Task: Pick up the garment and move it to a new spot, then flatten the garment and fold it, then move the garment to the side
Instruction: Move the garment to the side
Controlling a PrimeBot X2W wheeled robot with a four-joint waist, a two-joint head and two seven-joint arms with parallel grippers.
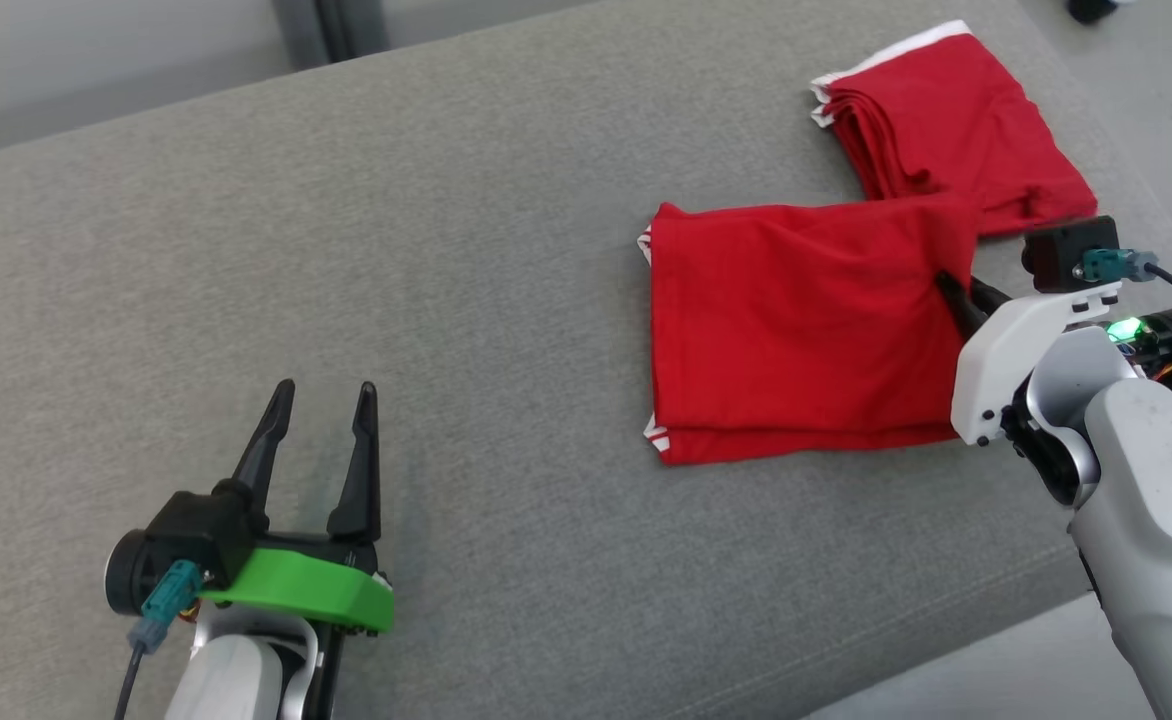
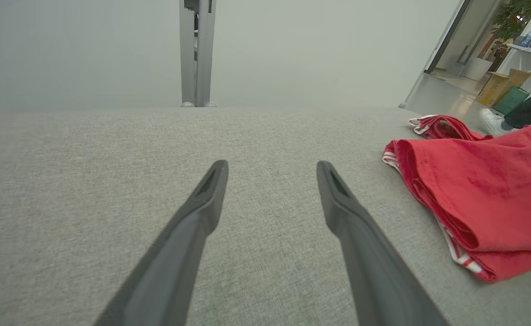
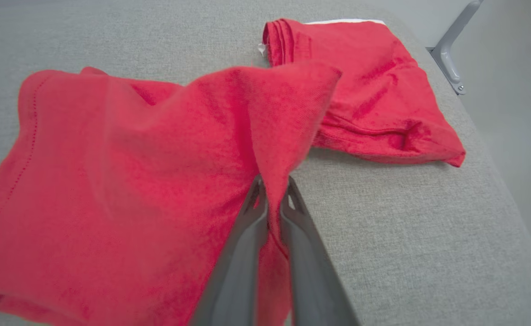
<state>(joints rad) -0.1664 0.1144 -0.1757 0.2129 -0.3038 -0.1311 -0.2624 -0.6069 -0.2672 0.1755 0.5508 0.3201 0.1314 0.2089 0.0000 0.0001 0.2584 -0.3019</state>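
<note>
At the near left edge of the surface: the left gripper [image 1: 326, 390] hovers with its two dark fingers spread wide, nothing between them, pointing toward the far edge.
Near right edge: the right gripper [image 1: 956, 290] comes in over the edge on its pale forearm, fingers pressed together on a pinch of red cloth.
Grip: in the right wrist view the right gripper [image 3: 274, 185] pinches a fold that stands up in a peak above the fingertips.
Garment [image 1: 796, 340]: red with white trim, folded, on the right half of the surface. A wide panel lies nearer, and a second, separate folded garment lies beyond it toward the far right corner.
Surface [image 1: 446, 250]: grey woven fabric, flat, with the left half bare.
Far edge: an upright grey metal post [image 2: 196, 54] stands just behind it, against a pale wall.
Right side: a grey metal bracket [image 3: 449, 50] shows beside the far right corner.
Room beyond: a cardboard box [image 2: 496, 86], a green plant [image 2: 514, 18] and a white shoe [image 2: 489, 122] on a pale floor.
</note>
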